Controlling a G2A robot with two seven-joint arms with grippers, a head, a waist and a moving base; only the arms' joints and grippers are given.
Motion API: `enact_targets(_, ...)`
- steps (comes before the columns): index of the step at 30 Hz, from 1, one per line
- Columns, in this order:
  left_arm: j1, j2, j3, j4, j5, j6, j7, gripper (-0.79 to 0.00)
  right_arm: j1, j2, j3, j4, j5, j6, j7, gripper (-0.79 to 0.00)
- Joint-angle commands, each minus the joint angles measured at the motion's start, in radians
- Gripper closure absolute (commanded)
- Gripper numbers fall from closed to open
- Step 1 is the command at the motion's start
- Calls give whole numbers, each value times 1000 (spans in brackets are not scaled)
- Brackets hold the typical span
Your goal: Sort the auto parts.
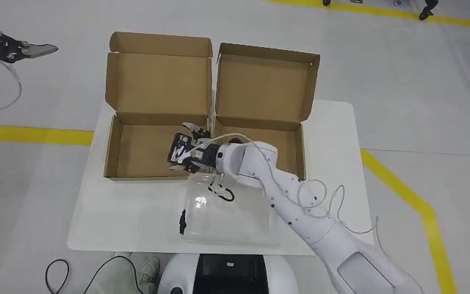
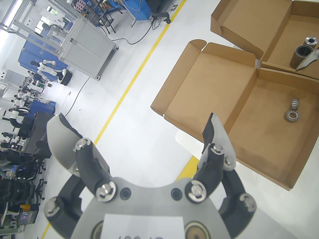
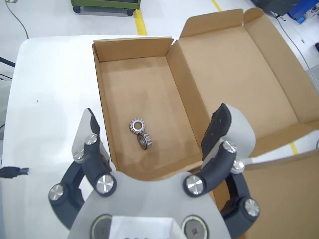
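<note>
right gripper (image 3: 155, 118) hovered, jaws spread and empty, over two bearings (image 3: 139, 134) in the box (image 3: 129, 48) by the left edge of the table (image 1: 338, 125), left gripper (image 2: 135, 123) off-table, jaws spread.

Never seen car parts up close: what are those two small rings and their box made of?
The two rings look like bare steel, silvery and shiny, probably bearings. Their box looks like plain brown cardboard, matte, with creased fold-out flaps.

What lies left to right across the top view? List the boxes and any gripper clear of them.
In order: left gripper → left box → right box.
</note>
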Motion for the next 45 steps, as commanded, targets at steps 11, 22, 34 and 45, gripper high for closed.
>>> enact_targets(11,0,0,0,0,0,0,0,-785,-310,103,296,-186,-70,-79,-229,-785)
enact_targets(22,0,0,0,0,0,0,0,-785,-563,159,519,-349,-89,-31,-385,-785)
enact_targets(34,0,0,0,0,0,0,0,-785,-810,194,714,-551,-97,72,-395,-785)
enact_targets(45,0,0,0,0,0,0,0,-785,-1018,206,824,-717,-84,177,-478,-785)
